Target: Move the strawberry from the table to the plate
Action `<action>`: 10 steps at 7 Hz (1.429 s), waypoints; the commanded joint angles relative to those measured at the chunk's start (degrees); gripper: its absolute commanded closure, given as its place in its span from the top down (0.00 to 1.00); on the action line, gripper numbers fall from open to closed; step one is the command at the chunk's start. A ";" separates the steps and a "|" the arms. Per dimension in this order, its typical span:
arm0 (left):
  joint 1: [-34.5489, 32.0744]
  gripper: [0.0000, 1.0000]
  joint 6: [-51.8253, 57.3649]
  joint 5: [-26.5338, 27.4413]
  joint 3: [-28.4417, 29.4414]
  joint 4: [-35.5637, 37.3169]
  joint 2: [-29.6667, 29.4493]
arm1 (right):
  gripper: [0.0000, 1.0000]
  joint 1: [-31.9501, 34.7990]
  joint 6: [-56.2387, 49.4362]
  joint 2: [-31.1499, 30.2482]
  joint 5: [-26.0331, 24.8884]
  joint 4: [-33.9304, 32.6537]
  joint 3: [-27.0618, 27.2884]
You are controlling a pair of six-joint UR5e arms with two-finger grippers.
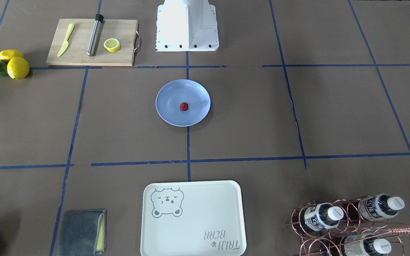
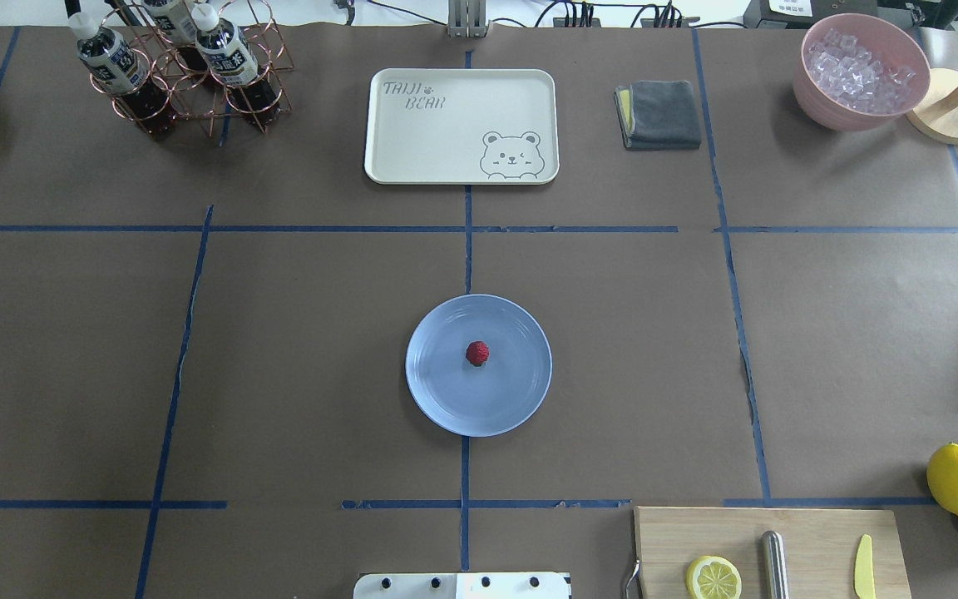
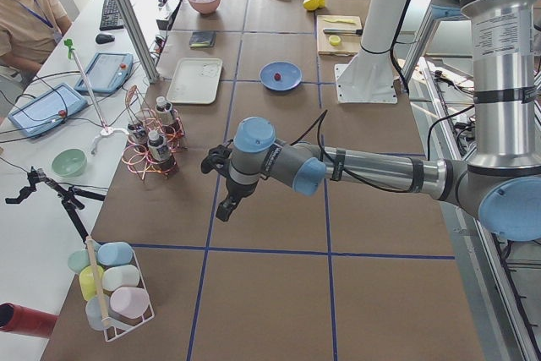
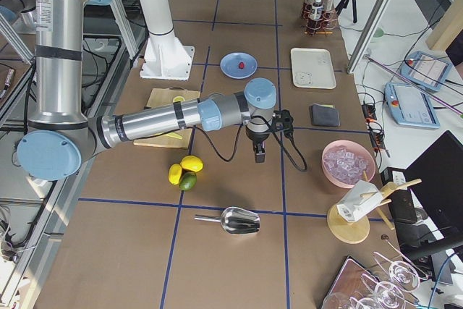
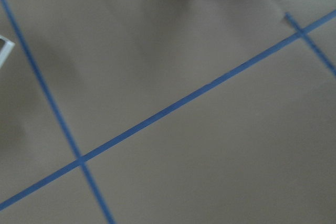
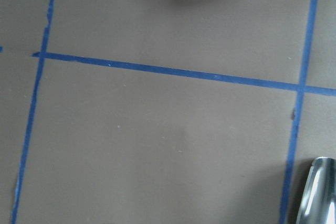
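The small dark red strawberry (image 1: 184,106) (image 2: 477,353) lies near the middle of the light blue plate (image 1: 169,117) (image 2: 437,399), on the brown-paper table (image 2: 296,358). No gripper is near it. My left gripper (image 3: 226,207) hangs over bare table far out to my left, near the bottle rack. My right gripper (image 4: 258,153) hangs over bare table far to my right, near the lemons. Both show only in the side views, but they are open. The wrist views show mostly paper and blue tape.
A cutting board (image 1: 91,42) holds a yellow knife, a steel rod and a lemon half. Lemons and an avocado (image 1: 9,64) lie beside it. The bear tray (image 1: 190,217), grey cloth (image 1: 82,231), bottle rack (image 1: 347,224), ice bowl (image 2: 861,71) and metal scoop (image 4: 235,220) stand farther out.
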 commanded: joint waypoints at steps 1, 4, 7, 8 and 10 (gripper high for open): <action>-6.62 0.99 4.93 -7.46 1.52 14.24 0.42 | 1.00 4.77 -12.38 -0.27 0.23 -6.26 -2.87; -6.54 1.00 -7.51 -8.02 -0.66 14.01 2.72 | 1.00 4.51 -11.81 -0.62 0.06 -5.84 -4.02; -6.45 1.00 -3.24 -7.84 0.03 8.76 3.42 | 1.00 4.34 -11.72 -0.36 -0.12 -5.75 -4.12; -6.54 1.00 -3.33 -8.02 -0.23 7.69 3.60 | 1.00 4.34 -11.72 -0.45 0.32 -5.83 -3.77; -6.36 1.00 -3.33 -8.46 -0.24 7.77 3.25 | 1.00 4.34 -11.80 -0.62 0.32 -5.57 -3.68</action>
